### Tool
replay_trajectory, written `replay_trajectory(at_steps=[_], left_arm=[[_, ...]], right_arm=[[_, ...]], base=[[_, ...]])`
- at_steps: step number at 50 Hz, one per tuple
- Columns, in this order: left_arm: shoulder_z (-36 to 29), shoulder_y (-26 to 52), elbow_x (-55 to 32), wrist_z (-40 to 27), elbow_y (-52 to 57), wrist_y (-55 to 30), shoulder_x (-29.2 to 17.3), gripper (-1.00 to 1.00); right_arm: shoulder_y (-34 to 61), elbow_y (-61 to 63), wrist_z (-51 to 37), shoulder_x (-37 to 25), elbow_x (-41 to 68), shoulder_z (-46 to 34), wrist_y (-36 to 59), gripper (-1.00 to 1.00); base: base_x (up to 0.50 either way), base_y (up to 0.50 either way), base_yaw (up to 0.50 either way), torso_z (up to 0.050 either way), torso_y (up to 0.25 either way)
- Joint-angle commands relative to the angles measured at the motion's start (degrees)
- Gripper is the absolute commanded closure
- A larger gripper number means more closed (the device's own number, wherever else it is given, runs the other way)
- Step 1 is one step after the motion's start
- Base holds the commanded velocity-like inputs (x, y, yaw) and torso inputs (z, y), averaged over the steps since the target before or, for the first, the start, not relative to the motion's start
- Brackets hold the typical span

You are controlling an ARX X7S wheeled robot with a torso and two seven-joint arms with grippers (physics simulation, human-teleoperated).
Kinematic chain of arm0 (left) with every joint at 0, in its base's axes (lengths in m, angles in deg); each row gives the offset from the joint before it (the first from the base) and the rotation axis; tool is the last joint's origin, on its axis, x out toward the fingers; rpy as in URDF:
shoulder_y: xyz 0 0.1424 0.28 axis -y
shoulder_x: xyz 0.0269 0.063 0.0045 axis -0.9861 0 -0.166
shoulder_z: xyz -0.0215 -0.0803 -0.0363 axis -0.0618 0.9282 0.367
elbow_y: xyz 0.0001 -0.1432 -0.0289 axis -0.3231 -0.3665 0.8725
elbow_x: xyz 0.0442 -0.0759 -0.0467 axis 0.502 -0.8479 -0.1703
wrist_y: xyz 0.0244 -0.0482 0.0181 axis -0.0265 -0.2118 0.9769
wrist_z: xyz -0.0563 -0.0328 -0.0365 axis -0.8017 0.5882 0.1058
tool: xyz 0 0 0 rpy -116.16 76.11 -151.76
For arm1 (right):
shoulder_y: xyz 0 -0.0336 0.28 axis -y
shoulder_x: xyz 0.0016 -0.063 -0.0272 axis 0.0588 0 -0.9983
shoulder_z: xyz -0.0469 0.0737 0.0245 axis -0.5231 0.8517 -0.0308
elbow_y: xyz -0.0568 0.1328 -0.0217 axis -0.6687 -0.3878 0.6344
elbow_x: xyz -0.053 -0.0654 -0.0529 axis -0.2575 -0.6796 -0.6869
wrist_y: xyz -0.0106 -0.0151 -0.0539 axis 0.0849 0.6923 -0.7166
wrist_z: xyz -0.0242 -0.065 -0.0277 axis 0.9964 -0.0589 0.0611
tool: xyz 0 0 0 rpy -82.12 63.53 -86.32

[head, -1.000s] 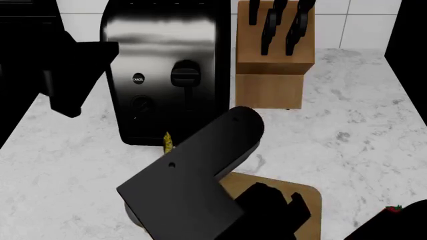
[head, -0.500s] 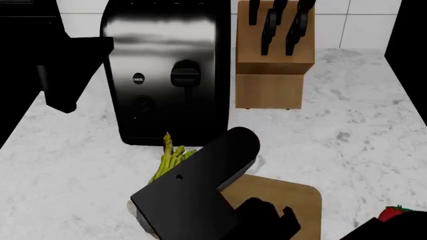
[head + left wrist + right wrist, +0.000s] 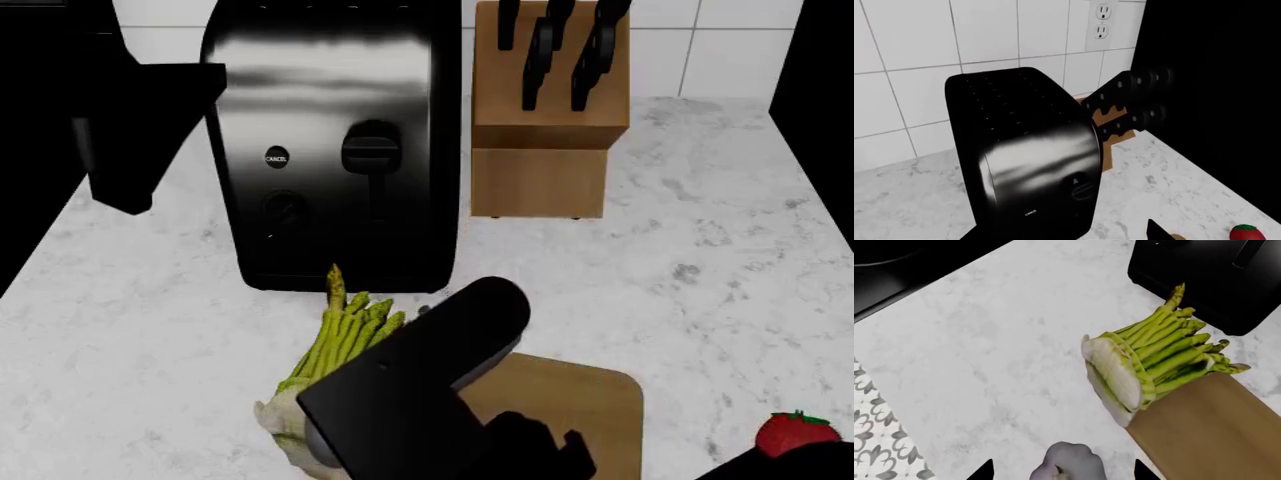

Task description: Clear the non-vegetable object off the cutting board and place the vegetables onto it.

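Observation:
The asparagus bundle (image 3: 340, 340) lies in front of the toaster, its whitish cut base (image 3: 1111, 372) beside the cutting board (image 3: 567, 395), apparently touching its edge. The board's visible part is bare. The red fruit (image 3: 797, 435) sits on the counter right of the board. In the right wrist view the garlic bulb (image 3: 1067, 462) lies on the counter between the spread fingertips (image 3: 982, 471) of my open right gripper (image 3: 1062, 472). My left gripper (image 3: 134, 160) hovers high by the toaster's left side. One fingertip (image 3: 1157, 232) shows set wide; the other is lost against the black toaster.
A black-and-chrome toaster (image 3: 340, 150) stands at the back, a wooden knife block (image 3: 550, 110) to its right. The white tiled wall carries an outlet (image 3: 1101, 25). My right arm (image 3: 414, 390) covers the board's left part. A counter edge runs along the left (image 3: 894, 405).
My right arm has drawn back toward the near edge, uncovering the asparagus bundle and more of the red fruit. The left arm has barely shifted.

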Motion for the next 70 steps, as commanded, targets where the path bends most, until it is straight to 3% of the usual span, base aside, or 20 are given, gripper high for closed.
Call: replay_trajectory(at_steps=[1,70], left_arm=[[-0.07,0.03,0.39,0.52,-0.12,0.18,-0.07,-1.00],[-0.53,-0.49,1.63,1.52,0.40,1.78,-0.89,-1.00]], right_arm=[[-1.78,-0.61,1.58,-0.09,-1.64,-0.24,0.11,-1.00],[-14.80,-3.10,10.05,-2.40,-12.87,-2.44,-0.60,-1.00]], base=[[0.00,0.00,0.00,0.000,0.000],[0.00,0.00,0.00,0.000,0.000]])
